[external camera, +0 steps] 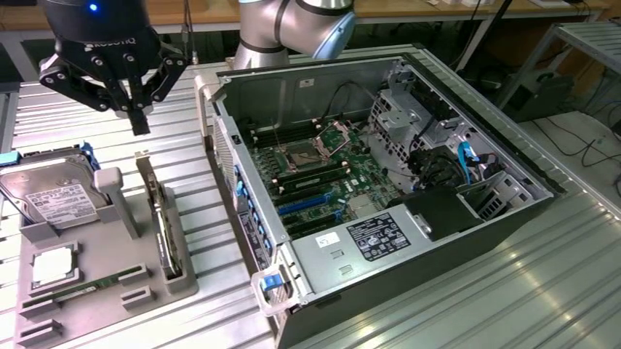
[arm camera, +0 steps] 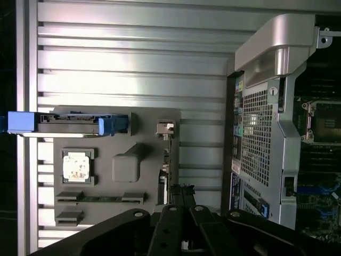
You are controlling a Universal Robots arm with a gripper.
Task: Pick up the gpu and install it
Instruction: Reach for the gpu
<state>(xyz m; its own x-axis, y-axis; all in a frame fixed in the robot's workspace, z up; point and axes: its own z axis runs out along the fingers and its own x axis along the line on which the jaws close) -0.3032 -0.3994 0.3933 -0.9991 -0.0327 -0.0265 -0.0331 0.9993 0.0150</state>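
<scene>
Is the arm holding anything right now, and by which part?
Nothing: the tool is shut and empty, above the gpu, which stands in its grey holder.

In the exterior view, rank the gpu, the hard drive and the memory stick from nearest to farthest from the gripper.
From the gripper, shut above the tray:
1. gpu, on edge in its slot, just below the gripper.
2. hard drive, toward the exterior view's left.
3. memory stick, at the tray's near end.
</scene>
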